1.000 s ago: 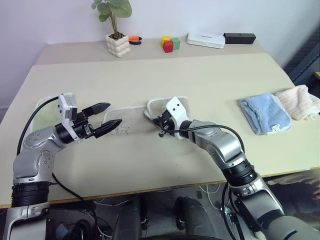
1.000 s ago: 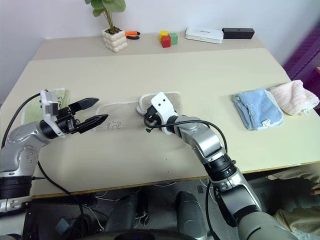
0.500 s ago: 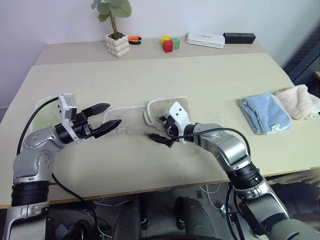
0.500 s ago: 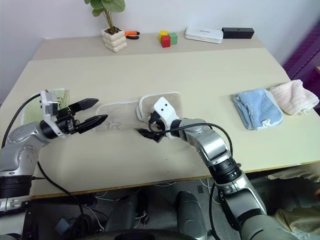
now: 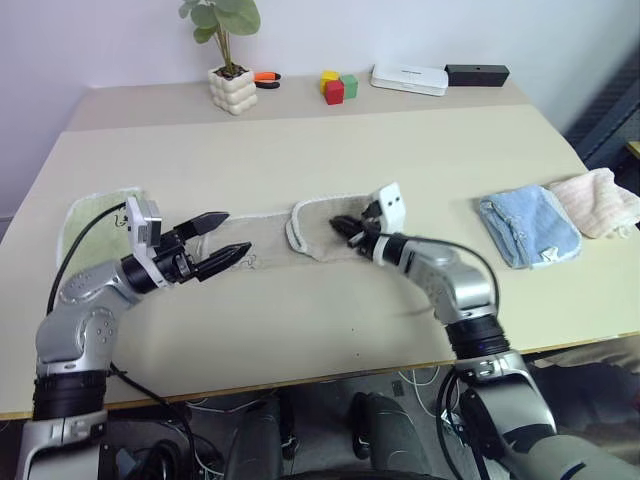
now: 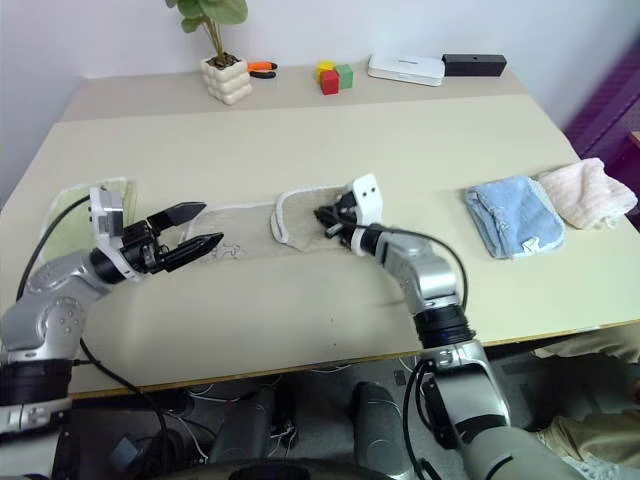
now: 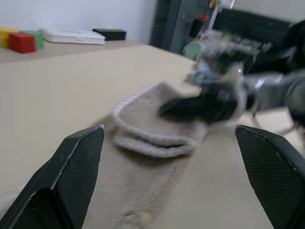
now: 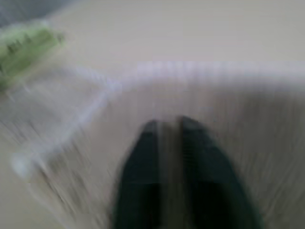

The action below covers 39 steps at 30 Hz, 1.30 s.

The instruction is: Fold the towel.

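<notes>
The towel (image 5: 270, 240) is a long beige strip with white corded edging, lying flat across the middle of the table. Its right end is folded back over itself into a rounded flap (image 7: 152, 124). My right gripper (image 5: 342, 224) is shut, and its tips rest on top of that flap; the blurred right wrist view does not show whether any cloth is pinched between its fingers (image 8: 190, 157). My left gripper (image 5: 238, 233) hovers wide open over the towel's left end, pointing along it toward the flap, with nothing between its fingers (image 7: 78, 164).
A light green towel (image 5: 95, 215) lies at the table's left edge. A folded blue towel (image 5: 530, 232) and a pale pink one (image 5: 600, 202) lie at the right. Along the back stand a potted plant (image 5: 233, 88), coloured blocks (image 5: 338, 88), a white box (image 5: 410, 78) and a black box (image 5: 477, 74).
My right gripper opened, swung from the flap's near-left side to its right side, and shut again. The left gripper edged slightly right and stayed open.
</notes>
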Motion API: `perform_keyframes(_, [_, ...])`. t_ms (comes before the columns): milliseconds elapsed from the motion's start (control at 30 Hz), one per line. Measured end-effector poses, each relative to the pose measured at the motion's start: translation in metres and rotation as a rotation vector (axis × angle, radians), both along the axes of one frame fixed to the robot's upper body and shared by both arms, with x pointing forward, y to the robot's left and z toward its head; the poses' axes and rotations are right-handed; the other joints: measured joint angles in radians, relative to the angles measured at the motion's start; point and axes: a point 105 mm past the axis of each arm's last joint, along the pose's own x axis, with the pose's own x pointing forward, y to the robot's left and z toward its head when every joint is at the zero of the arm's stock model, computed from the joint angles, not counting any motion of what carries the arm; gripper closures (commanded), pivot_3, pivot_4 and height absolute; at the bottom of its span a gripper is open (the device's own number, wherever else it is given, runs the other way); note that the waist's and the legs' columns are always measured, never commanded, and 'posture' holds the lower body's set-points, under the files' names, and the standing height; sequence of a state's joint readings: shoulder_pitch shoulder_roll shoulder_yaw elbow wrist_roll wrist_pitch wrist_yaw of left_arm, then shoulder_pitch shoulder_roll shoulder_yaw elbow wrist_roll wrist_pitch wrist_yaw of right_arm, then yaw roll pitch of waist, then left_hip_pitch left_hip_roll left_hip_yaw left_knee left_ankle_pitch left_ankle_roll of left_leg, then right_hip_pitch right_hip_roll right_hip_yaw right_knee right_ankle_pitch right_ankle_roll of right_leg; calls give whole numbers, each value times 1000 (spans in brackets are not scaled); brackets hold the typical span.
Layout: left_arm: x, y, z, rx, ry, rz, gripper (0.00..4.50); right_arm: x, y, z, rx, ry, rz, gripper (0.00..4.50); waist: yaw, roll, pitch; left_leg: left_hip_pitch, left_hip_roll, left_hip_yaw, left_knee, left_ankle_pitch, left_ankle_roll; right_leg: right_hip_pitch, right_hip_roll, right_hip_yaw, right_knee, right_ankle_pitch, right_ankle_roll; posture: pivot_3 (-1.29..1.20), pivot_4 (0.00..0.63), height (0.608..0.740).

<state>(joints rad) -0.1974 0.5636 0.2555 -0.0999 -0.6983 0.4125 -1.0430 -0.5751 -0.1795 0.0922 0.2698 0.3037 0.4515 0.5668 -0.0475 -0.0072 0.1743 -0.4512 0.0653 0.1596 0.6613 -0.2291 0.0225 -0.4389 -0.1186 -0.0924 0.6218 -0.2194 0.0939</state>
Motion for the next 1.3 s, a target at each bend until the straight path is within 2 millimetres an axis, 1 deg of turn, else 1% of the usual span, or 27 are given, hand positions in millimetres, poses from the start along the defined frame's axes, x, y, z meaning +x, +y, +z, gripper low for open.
perform_keyframes(67, [-9,-9,-5,-48,46,-11,0,1,3,-4,-21,-26,-5,4477,1,0,0,0,0,0,0,0,-1,0,0,0,2,0,0,0,150,740])
perform_keyframes(133, [-18,-14,-10,-87,97,-14,0,3,1,-6,-48,-54,-26,4477,3,0,0,2,0,-1,0,1,-1,0,0,0,4,0,0,0,150,740])
perform_keyframes(267, [-29,-12,-16,-143,190,28,0,2,3,-13,-116,-104,-15,4477,5,-1,0,4,1,-3,0,0,0,1,0,0,5,-1,-1,0,150,740])
perform_keyframes(300, [-32,-10,-19,-145,212,48,0,1,4,-13,-130,-117,0,4239,4,-1,0,4,1,-3,0,-2,3,2,0,0,5,-1,-2,0,150,740])
perform_keyframes(367, [-34,-7,-26,-156,267,84,0,0,3,-13,-143,-128,20,3693,4,-1,0,5,1,-4,0,-2,3,2,0,0,5,-2,-3,0,150,740])
perform_keyframes(400, [-33,-4,-29,-175,300,114,0,-1,3,-12,-145,-133,29,3248,4,-1,0,5,1,-4,0,-2,3,2,0,0,5,-2,-3,0,150,740])
perform_keyframes(467, [-32,-1,-29,-249,345,151,0,0,3,-11,-147,-138,37,2144,5,-1,0,5,2,-4,0,-2,3,2,0,0,5,-2,-3,0,150,740])
perform_keyframes(500, [-32,0,-29,-285,365,166,0,0,3,-8,-147,-144,40,1709,5,-1,0,5,1,-4,0,-2,3,2,-1,0,5,-2,-3,0,150,740])
perform_keyframes(600, [-36,2,-35,-351,441,206,0,3,1,7,-160,-198,49,106,4,0,0,5,1,-4,0,-2,3,2,-1,0,5,-1,-2,0,150,740])
perform_keyframes(700, [-42,9,-40,-427,494,282,0,7,-5,32,-157,-267,52,41,4,0,0,5,1,-4,0,-3,3,2,-1,0,5,-2,-3,0,150,740])
perform_keyframes(800, [-49,18,-48,-501,556,364,0,10,-16,51,-150,-317,41,41,6,0,0,5,1,-5,0,-4,2,3,-1,0,5,-2,-4,0,150,740])
perform_keyframes(900, [-55,20,-57,-573,628,415,0,10,-24,52,-169,-307,46,41,7,0,0,5,1,-5,0,-5,2,3,-1,0,4,-2,-4,0,150,740])
perform_keyframes(933, [-55,20,-59,-591,644,429,0,8,-24,52,-156,-293,59,41,7,0,0,4,1,-6,0,-5,2,3,-1,0,4,-2,-4,0,150,740])
perform_keyframes(1000, [-55,22,-60,-602,656,455,0,0,-19,58,-122,-293,121,41,6,0,0,4,1,-6,0,-5,1,2,-1,0,4,-2,-4,0,150,740])
perform_keyframes(1067, [-53,24,-62,-639,656,500,0,-14,-19,70,-102,-310,210,41,9,0,0,4,1,-6,0,-5,2,3,-1,0,3,-2,-4,0,150,740])
perform_keyframes(1133, [-49,27,-65,-687,669,544,0,-20,-20,76,-115,-334,251,41,11,0,0,4,1,-6,0,-5,2,4,-1,0,1,-3,-5,0,150,740])
perform_keyframes(1233, [-40,31,-68,-797,690,600,0,-22,-24,76,-134,-329,265,41,12,-1,0,5,1,-6,0,-5,2,6,-1,-1,-2,-2,-6,0,150,740])
perform_keyframes(1300, [-35,33,-67,-825,692,624,0,-23,-26,76,-137,-327,275,41,14,-1,0,6,1,-6,0,-5,2,6,-1,-1,-2,-2,-6,0,150,740])
